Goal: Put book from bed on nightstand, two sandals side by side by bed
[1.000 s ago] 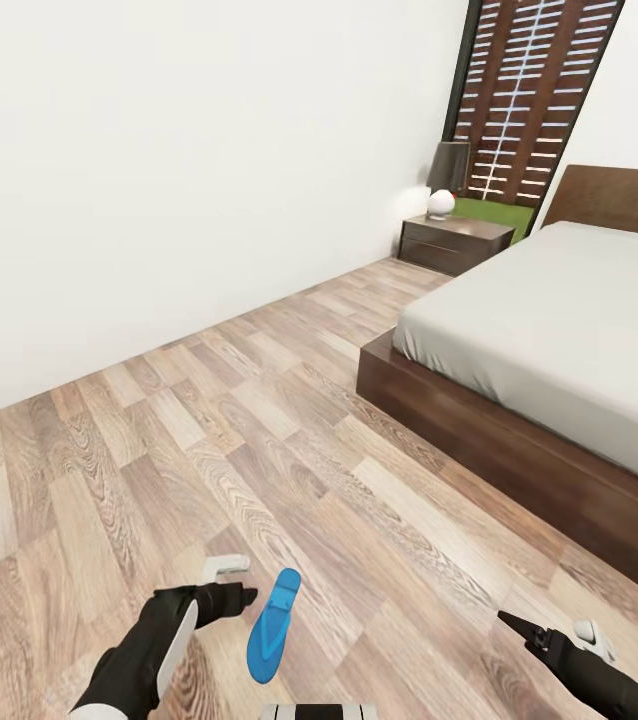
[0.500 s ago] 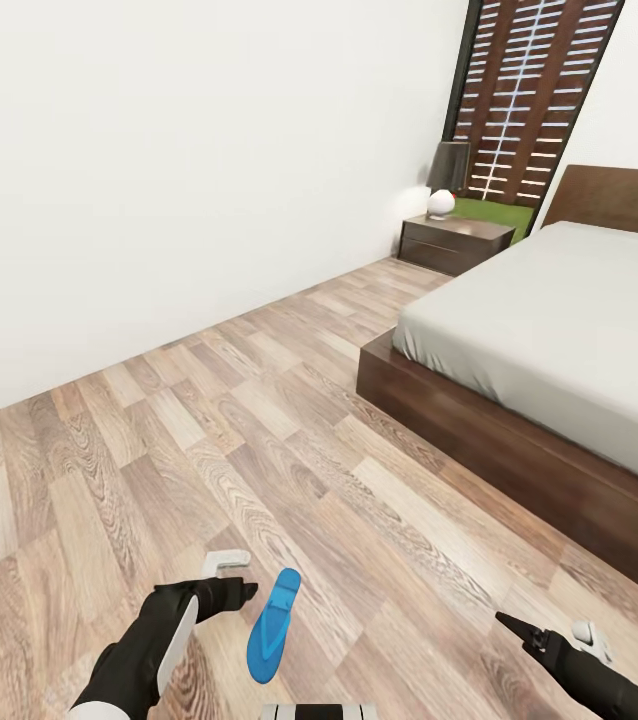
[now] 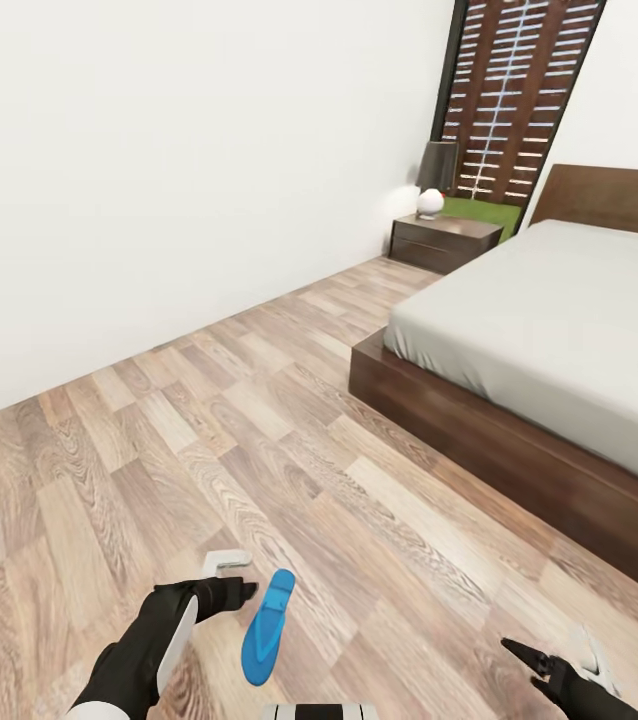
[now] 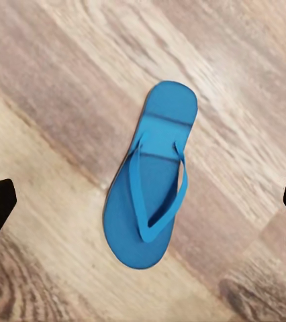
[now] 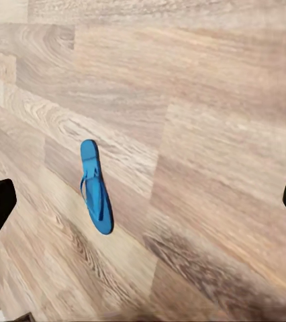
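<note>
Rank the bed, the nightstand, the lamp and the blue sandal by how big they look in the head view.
1. Bed, by far the largest.
2. Nightstand.
3. Sandal, though it lies much nearer the camera, which inflates it.
4. Lamp; it looks close to the sandal, so their order is unsure.

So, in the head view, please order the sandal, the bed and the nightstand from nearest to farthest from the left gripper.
1. The sandal, on the floor just beside the left gripper.
2. The bed, off to the right.
3. The nightstand, by the far wall.
</note>
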Available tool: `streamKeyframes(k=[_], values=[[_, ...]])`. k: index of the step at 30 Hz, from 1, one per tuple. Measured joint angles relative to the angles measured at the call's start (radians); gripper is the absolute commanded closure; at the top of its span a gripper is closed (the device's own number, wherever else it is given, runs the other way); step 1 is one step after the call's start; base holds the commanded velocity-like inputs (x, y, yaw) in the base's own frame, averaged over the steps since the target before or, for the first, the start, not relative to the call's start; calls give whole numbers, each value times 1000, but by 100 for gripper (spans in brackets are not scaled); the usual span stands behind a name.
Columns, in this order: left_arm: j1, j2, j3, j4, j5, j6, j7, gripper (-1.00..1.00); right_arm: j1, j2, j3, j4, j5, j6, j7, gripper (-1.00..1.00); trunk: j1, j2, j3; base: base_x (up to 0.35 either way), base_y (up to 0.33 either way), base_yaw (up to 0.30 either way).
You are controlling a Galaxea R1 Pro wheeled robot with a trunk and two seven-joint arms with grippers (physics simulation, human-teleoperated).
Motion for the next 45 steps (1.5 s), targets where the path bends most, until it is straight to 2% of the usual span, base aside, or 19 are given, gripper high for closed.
streamKeyframes(k=[3,11,19,28,35,39,41,42,45], values=[[0,-1,0,0,0,0,0,-100,0,0,0,77,-2,-2,1,-100,0,0,0,0,0,-262],[0,-2,0,0,1,0,0,-100,0,-1,-2,130,-3,-2,1,-100,0,0,0,0,0,-276],[0,-1,0,0,0,-1,0,-100,0,-1,-1,138,-3,-3,1,-100,0,0,0,0,0,-186],[0,1,1,1,-3,-3,4,-100,0,-4,-6,133,-3,1,4,-100,0,0,0,0,0,-22],[0,1,1,1,-2,-3,5,-100,0,-14,-10,90,-14,11,6,-100,0,0,0,0,0,-2],[0,1,2,2,-2,-3,5,-100,0,-19,-13,55,-49,35,7,-100,0,0,0,0,0,0],[0,0,1,2,-2,-3,4,-100,0,-20,-13,42,-97,55,7,-100,0,0,0,0,0,0],[0,0,1,2,-3,-3,4,-100,0,-21,-14,33,-134,63,7,-100,0,0,0,0,0,0],[0,0,0,3,-3,-3,4,-100,0,-22,-14,14,-186,70,7,-100,0,0,0,0,0,0]])
